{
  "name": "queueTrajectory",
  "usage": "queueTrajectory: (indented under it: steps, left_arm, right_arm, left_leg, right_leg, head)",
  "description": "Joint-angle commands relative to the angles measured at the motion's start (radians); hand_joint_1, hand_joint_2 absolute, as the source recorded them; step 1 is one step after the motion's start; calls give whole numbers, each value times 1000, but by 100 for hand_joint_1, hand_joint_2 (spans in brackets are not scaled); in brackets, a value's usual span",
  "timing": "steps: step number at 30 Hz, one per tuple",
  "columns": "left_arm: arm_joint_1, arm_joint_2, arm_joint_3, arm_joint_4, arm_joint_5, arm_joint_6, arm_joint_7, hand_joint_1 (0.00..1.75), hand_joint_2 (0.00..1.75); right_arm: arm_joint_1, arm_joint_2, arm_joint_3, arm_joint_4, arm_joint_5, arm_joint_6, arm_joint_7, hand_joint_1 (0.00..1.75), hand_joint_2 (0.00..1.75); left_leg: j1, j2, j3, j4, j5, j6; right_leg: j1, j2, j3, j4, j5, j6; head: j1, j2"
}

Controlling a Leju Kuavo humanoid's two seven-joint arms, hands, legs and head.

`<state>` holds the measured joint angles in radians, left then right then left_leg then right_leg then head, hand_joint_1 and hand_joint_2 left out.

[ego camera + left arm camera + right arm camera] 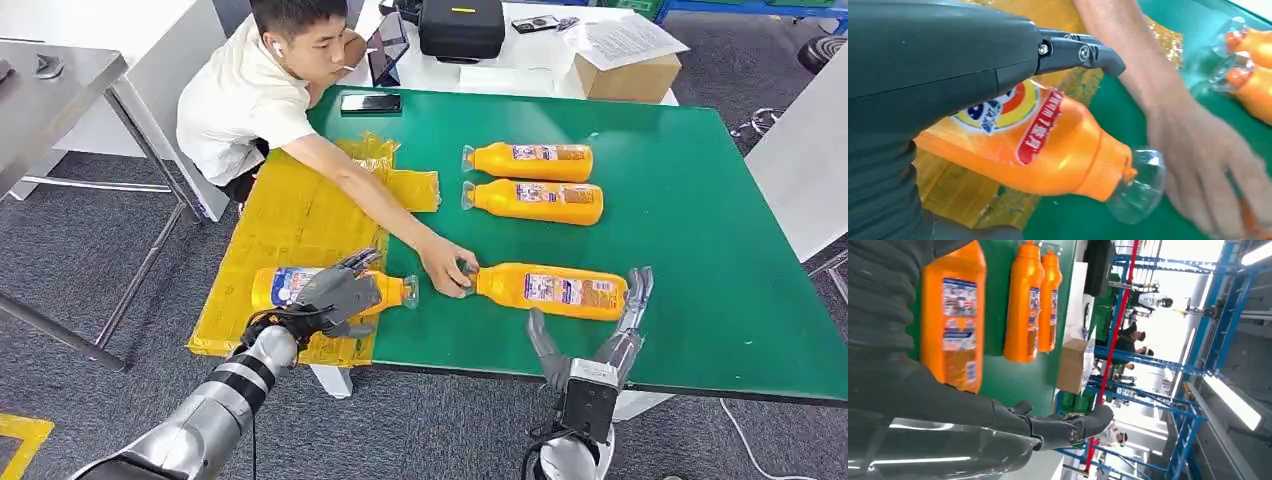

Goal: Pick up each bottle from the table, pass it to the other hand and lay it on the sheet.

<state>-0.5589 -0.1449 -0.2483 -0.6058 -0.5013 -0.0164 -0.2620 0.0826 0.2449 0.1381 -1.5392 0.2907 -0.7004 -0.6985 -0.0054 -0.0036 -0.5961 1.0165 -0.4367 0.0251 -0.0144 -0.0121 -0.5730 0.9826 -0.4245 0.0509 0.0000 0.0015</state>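
The left robot hand (335, 292) lay over a bottle on the yellow sheet (285, 215), its fingers open and straight above this laid bottle (385, 291); whether it still touched the bottle could not be told, though the left wrist view showed the orange body close under the palm and the clear cap just past the sheet's edge, over the green bench (700, 210). The right robot hand (600, 325) stood open at the bench's near edge, fingers spread and holding nothing, one finger raised just beside the base of the nearest bottle (550, 290). A person's hand (447, 268) was on the cap end of that same bottle — and there lay the main risk, as I judged it: if the right robot hand closed on the bottle while the person was touching it, the fingers could catch the person, or the bottle could be nudged askew and the grasp missed. The laid bottle could also roll off the sheet, since its neck already overhung the edge. Two more bottles, the far pair (533, 180), lay side by side well apart from both robot hands — a longer reach, and the near bottle could be knocked on the way.
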Motion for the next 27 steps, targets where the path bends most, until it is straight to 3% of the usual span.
queueTrajectory:
  steps: [1,2,9,11,16,19,21,24,27]
  left_arm:
    - [101,-39,-17,-165,98,-27,-111,0,175]
    - [130,-41,-33,-237,112,-22,-116,0,175]
    - [130,-41,-33,-237,112,-22,-116,0,175]
    - [194,-37,-48,-372,188,5,-164,0,175]
    - [368,-112,-113,-735,384,200,-326,0,175]
    - [402,-89,-199,-822,482,280,-343,0,175]
    - [411,-69,-230,-844,541,314,-371,0,175]
    - [437,-46,-249,-864,612,321,-390,0,175]
    - [444,-46,-254,-864,613,324,-392,0,175]
  right_arm:
    - [-14,-23,-4,60,19,2,0,0,175]
    - [-11,-25,-3,55,20,2,0,0,175]
    - [-11,-25,-3,55,20,2,0,0,175]
    - [1,-20,-10,55,34,2,0,0,175]
    - [26,-2,-7,30,108,2,0,0,175]
    - [26,-18,15,43,147,2,0,0,175]
    - [17,-45,28,95,251,2,0,0,175]
    - [-12,-70,-79,223,623,2,0,0,175]
    - [-18,-95,-77,230,599,2,0,0,175]
  left_leg:
    - [1,1,2,-1,-1,-1]
    - [1,1,2,-1,-1,-1]
    - [1,1,-1,0,-1,-2]
    - [1,2,0,-1,-1,-2]
    - [1,1,-3,1,-2,-1]
    - [1,1,-4,1,-2,-1]
    - [1,1,-4,0,-2,-1]
    - [1,2,-2,-1,-2,-2]
    - [1,1,-2,-2,-1,-2]
  right_leg:
    - [1,2,2,-2,0,-2]
    - [1,2,2,-2,0,-1]
    - [1,2,-1,-1,-1,-2]
    - [1,2,-1,-1,0,-2]
    - [1,2,-4,0,-1,-1]
    - [1,1,-4,0,-1,-1]
    - [1,2,-4,-1,-1,-1]
    - [1,3,-2,-2,0,-2]
    - [1,2,-1,-4,0,-2]
  head:
    - [0,0]
    - [0,0]
    - [0,0]
    - [0,0]
    - [0,0]
    - [1,0]
    - [1,0]
    - [0,0]
    - [0,0]
